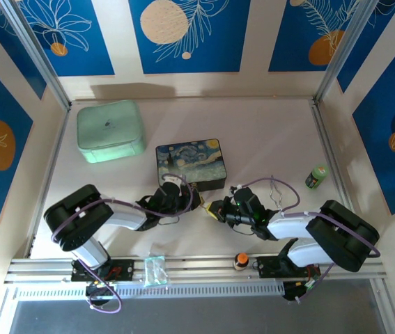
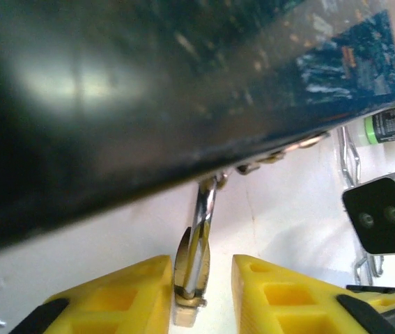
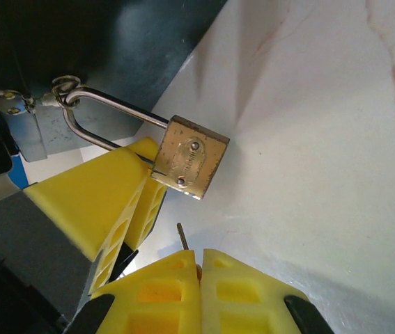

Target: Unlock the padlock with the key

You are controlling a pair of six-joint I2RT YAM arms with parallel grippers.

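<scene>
Right gripper (image 3: 198, 261) of mine, nearest the lens: yellow fingers clenched on the key (image 3: 181, 235), whose thin silver tip pokes out between them, aimed at the padlock (image 3: 189, 165) and just short of it. Padlock: brass body, silver shackle threaded through the clasp (image 3: 63, 92) of the starry painted box (image 1: 190, 163), above the pale table (image 3: 322, 174). Left gripper (image 2: 202, 278): my jaws parted either side of the padlock, a gap showing on one side, gripping nothing.
</scene>
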